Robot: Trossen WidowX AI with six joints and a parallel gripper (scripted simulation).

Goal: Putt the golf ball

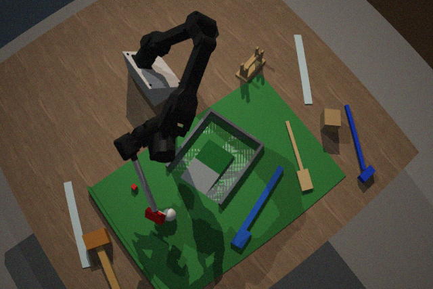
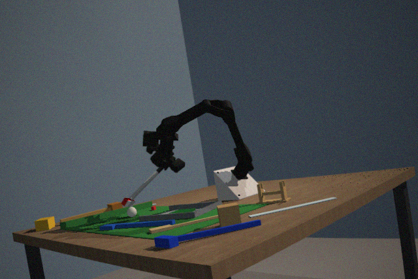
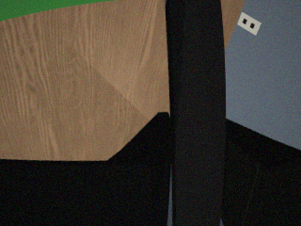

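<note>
Gripping the gray shaft of the red-headed putter (image 1: 143, 185) (image 2: 144, 185), the black parallel-jaw gripper (image 1: 132, 156) (image 2: 163, 168) is closed on its upper end, and the shaft slants down to the block-shaped head. In the top view the white golf ball (image 1: 170, 214) (image 2: 132, 212) appears immediately beside the head, over the green mat (image 1: 118, 205) (image 2: 131, 232); the exterior view shows the head raised above the mat, and whether head and ball touch cannot be told. The raised dark-green square platform (image 1: 214, 156) adjoins the gray sloping ramp (image 1: 200, 176), both within the gray-walled frame (image 1: 240, 176) (image 2: 168, 216); the ball lies outside this frame, near the ramp's side of it. A small red cube (image 1: 133, 187) (image 2: 153, 208) rests on the mat near the shaft. Also on the mat are a blue mallet-shaped club (image 1: 261, 202) (image 2: 145, 224) and a pale wooden club (image 1: 295, 149) (image 2: 182, 224). A light wooden stand with upright posts (image 1: 252, 65) (image 2: 272, 196) occupies the mat's corner region, nearer the arm's white mounting block (image 1: 153, 95) (image 2: 224, 188). Black gripper parts fill much of the wrist view, where the putter cannot be clearly identified.
</note>
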